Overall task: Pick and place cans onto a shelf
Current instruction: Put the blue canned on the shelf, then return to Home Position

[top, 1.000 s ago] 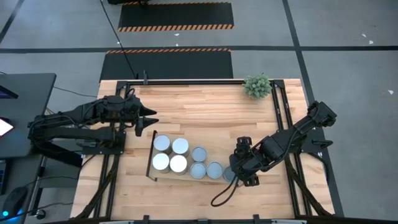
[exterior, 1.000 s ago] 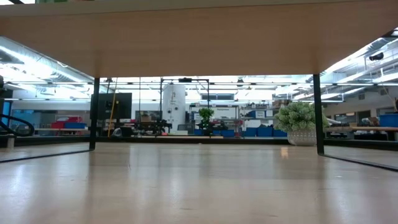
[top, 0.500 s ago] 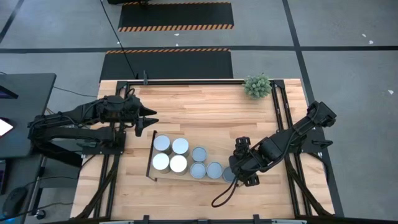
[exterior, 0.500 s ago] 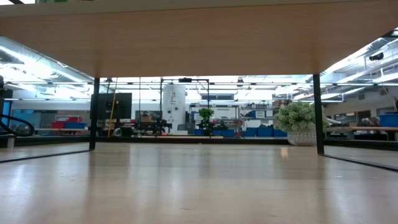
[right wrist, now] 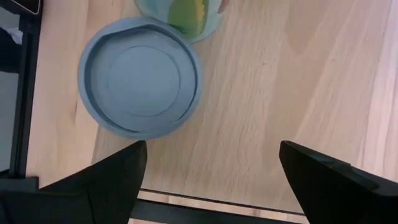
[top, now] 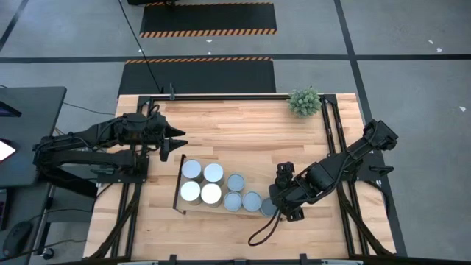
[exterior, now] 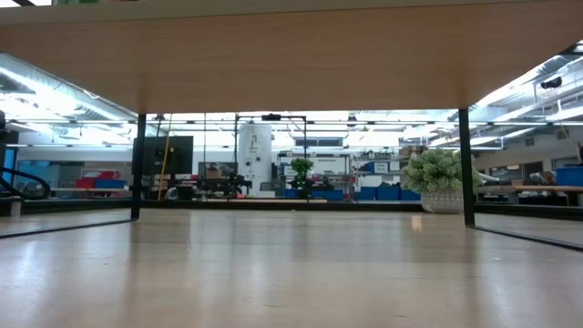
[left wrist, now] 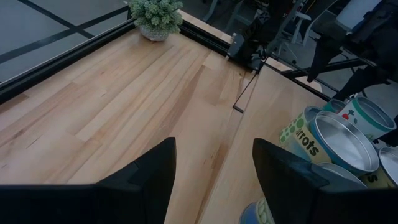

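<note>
The shelf (top: 221,210) is a light-wood board with black end rails, standing near the table's front edge. Several cans stand upright on it: pale ones (top: 202,182) at its left end and bluish-grey ones (top: 243,194) toward its right end. My right gripper (top: 276,200) hangs open above the shelf's right end. In the right wrist view its fingers (right wrist: 106,180) stand wide apart, pointing down beside a bluish-grey can (right wrist: 140,84), and touch nothing. My left gripper (top: 176,141) waits open behind the shelf's left end, and the pale cans (left wrist: 339,140) show past its fingers.
A small green plant (top: 305,101) stands at the table's far right corner. Black frame rails (top: 335,140) run along the table's sides and back. Bare wooden tabletop (top: 235,136) lies between the shelf and the far edge. The low view looks under the shelf board (exterior: 291,55).
</note>
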